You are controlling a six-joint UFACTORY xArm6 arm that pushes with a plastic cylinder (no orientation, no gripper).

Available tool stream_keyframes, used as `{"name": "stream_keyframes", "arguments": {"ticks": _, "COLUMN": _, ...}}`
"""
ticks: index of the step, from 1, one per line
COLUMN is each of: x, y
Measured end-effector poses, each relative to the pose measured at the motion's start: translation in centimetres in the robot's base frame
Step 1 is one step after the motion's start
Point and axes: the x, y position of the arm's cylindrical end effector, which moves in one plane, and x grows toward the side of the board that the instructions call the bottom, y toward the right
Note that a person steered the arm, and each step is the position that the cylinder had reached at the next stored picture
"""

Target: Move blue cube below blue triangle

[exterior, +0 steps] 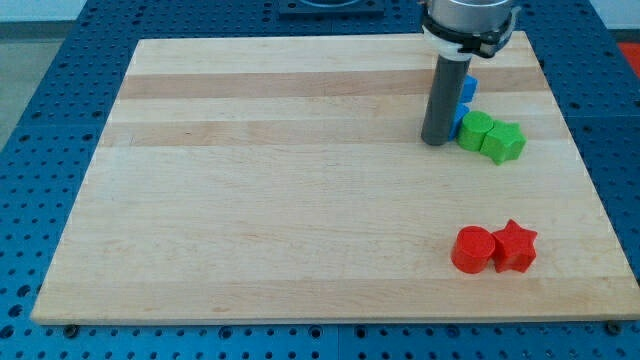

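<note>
**Rod tip down beside the blue and green cluster**

There is no gripper to open or close: the arm ends in a dark rod, and my tip point(436, 142) rests on the pale wooden board point(250, 200). A blue block point(467, 92), shape unclear, peeks out just right of the rod, seemingly touching it. Below it sit a green round block point(474, 131) and green star block point(504, 142), touching. A red cylinder point(472, 249) and red star point(516, 246) lie side by side, lower right.

Text: none can be read.
Board point(300, 200): plain wood, no label or number.
Blocks: no marks on the blue point(467, 92), green point(503, 142) or red point(473, 249) ones.
Rod point(445, 95): no brand visible.
</note>
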Motion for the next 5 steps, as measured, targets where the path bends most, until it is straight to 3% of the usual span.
{"name": "stream_keyframes", "arguments": {"ticks": 5, "x": -1.3, "y": 1.1}}
